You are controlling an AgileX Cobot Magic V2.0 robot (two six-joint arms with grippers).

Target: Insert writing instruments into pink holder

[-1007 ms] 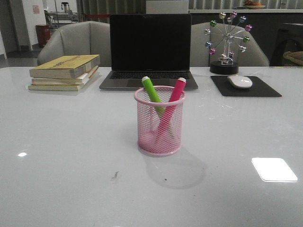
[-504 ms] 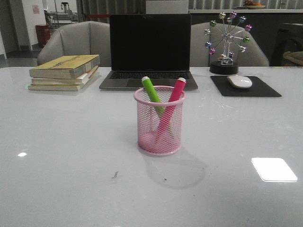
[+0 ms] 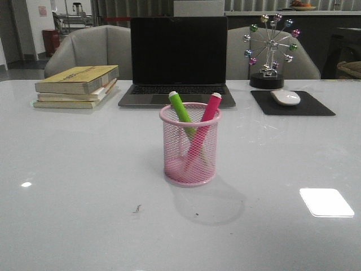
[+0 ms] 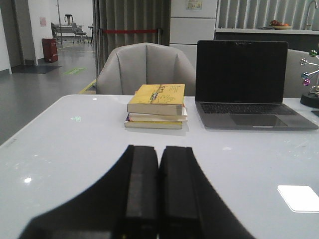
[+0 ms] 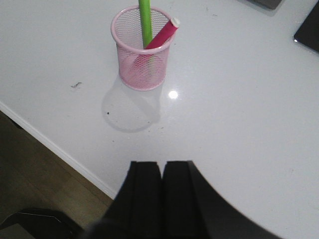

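Observation:
The pink holder (image 3: 190, 144) stands upright mid-table and shows again in the right wrist view as the pink holder (image 5: 143, 50). Inside it lean the lime green marker (image 3: 181, 112) and the magenta marker (image 3: 206, 121), crossing each other with their whitish ends above the rim. The right wrist view shows both too, the green marker (image 5: 145, 22) and the magenta marker (image 5: 162, 35). My right gripper (image 5: 162, 164) is shut and empty, well back from the cup over the table's near edge. My left gripper (image 4: 159, 149) is shut and empty, facing the books. Neither arm appears in the front view.
A stack of books (image 3: 78, 86) lies at the back left, an open laptop (image 3: 179, 59) behind the cup, and a mouse (image 3: 285, 97) on a black pad (image 3: 292, 104) beside a ferris-wheel ornament (image 3: 269, 49) at the back right. The table edge (image 5: 55, 147) runs near my right gripper.

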